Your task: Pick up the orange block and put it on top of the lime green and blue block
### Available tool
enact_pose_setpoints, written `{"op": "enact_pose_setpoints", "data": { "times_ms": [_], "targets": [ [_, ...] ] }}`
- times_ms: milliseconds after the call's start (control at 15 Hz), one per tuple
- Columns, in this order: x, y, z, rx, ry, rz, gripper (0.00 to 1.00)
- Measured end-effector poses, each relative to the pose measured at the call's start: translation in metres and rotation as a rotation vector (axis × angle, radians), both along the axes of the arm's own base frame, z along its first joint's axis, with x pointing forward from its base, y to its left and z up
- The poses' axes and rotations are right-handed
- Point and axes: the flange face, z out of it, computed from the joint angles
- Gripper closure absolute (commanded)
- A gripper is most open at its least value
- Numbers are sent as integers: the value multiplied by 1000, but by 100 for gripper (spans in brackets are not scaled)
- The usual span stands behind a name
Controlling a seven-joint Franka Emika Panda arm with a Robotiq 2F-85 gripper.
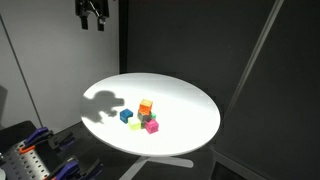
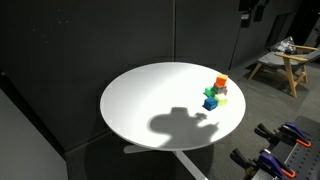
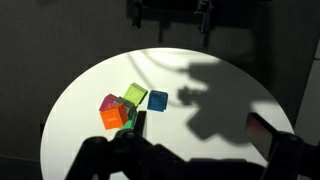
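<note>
In the wrist view the cubes huddle left of the middle of the table (image 3: 90, 75). Leftmost is the pink cube (image 3: 108, 102), touching the orange block (image 3: 115, 117) just below it. In both exterior views the orange one looks raised, perhaps resting on another cube, though I cannot tell which. Next comes the lime green block (image 3: 133, 95), then the blue block (image 3: 157, 99), a little apart from it. That gap matters: I judge the two would need to sit side by side to carry the orange one. The gripper (image 1: 92, 22) hangs high above the table, its fingers spread wide and holding nothing, presumably kept clear of the cluster.
</note>
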Motion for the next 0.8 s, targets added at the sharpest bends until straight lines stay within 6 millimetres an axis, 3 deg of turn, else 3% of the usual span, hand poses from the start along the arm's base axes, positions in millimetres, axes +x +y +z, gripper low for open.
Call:
{"op": "enact_pose_setpoints", "data": {
  "times_ms": [400, 800],
  "targets": [
    [-6, -47, -2, 55, -73, -3, 0],
    [-11, -101, -27, 111, -104, -19, 0]
  ]
}}
